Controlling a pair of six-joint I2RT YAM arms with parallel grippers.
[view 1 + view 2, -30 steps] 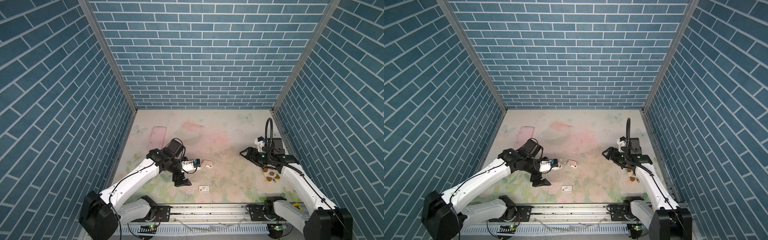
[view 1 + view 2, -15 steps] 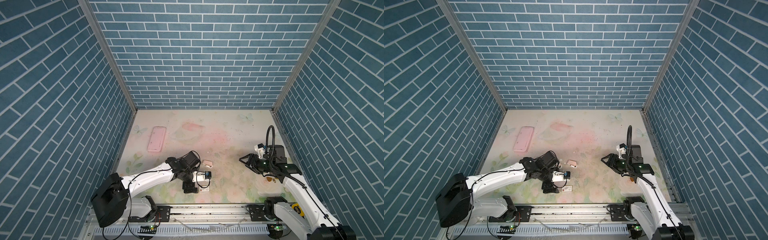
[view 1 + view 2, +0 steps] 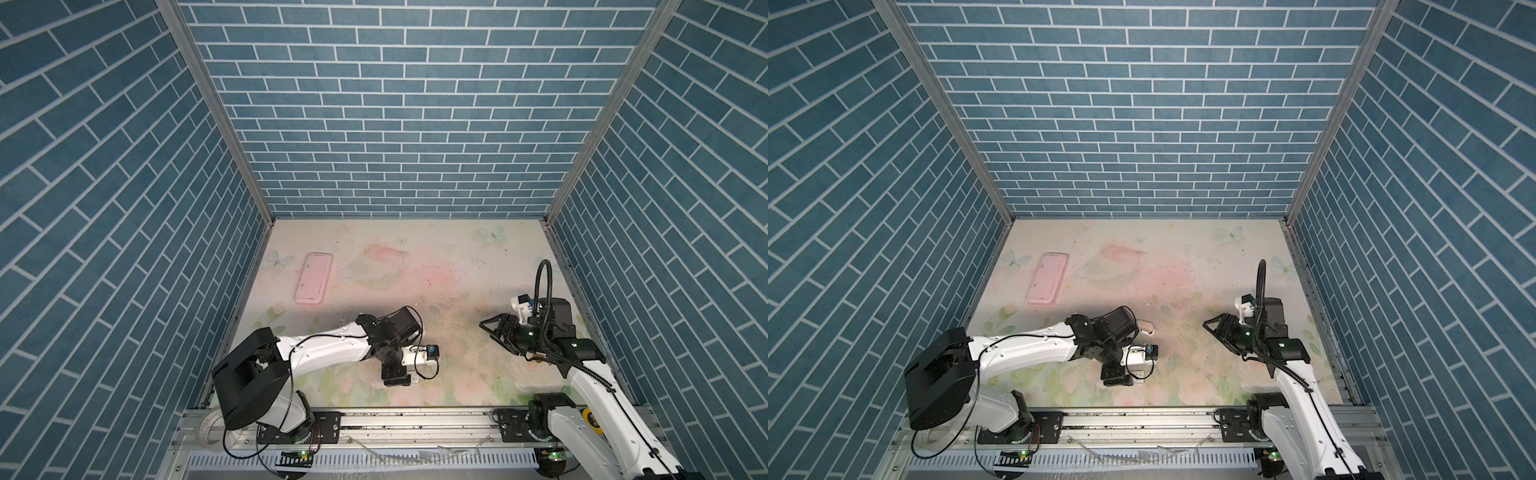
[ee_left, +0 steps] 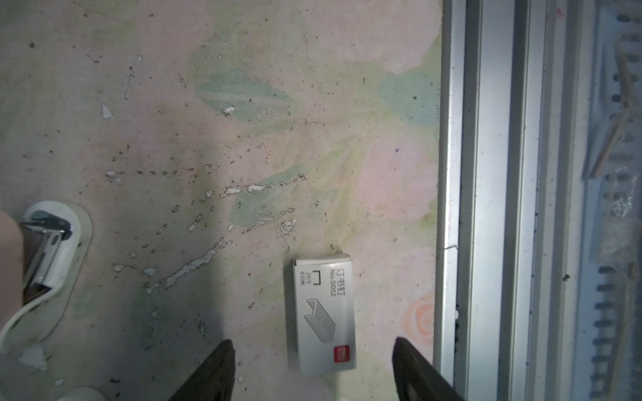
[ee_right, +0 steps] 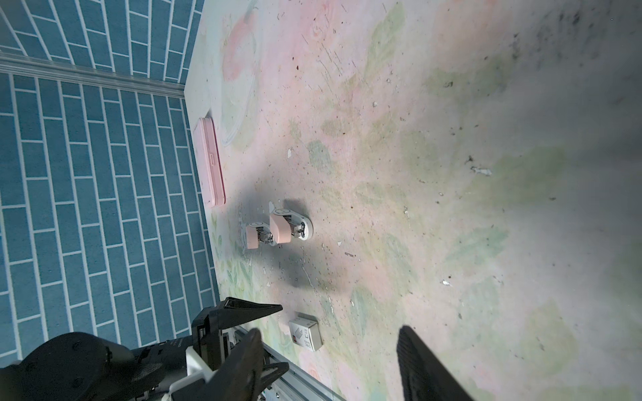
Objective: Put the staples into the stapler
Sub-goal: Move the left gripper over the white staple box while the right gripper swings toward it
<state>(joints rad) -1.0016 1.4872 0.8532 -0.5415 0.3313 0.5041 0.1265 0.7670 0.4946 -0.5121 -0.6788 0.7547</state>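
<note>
Holds left pincer [image 4: 314, 362] apart either side of small white card box [image 4: 319, 312], lower centre; right pincer [image 5: 330, 333] apart, empty.

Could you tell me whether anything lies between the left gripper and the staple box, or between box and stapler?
Nothing visible does: the left gripper hangs open over the staple box, and only scuffed table lies between box and stapler.

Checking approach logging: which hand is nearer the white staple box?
Left. The left hand hangs right over the staple box, open and straddling one end of it; the right hand is well away from it, open and empty.
</note>
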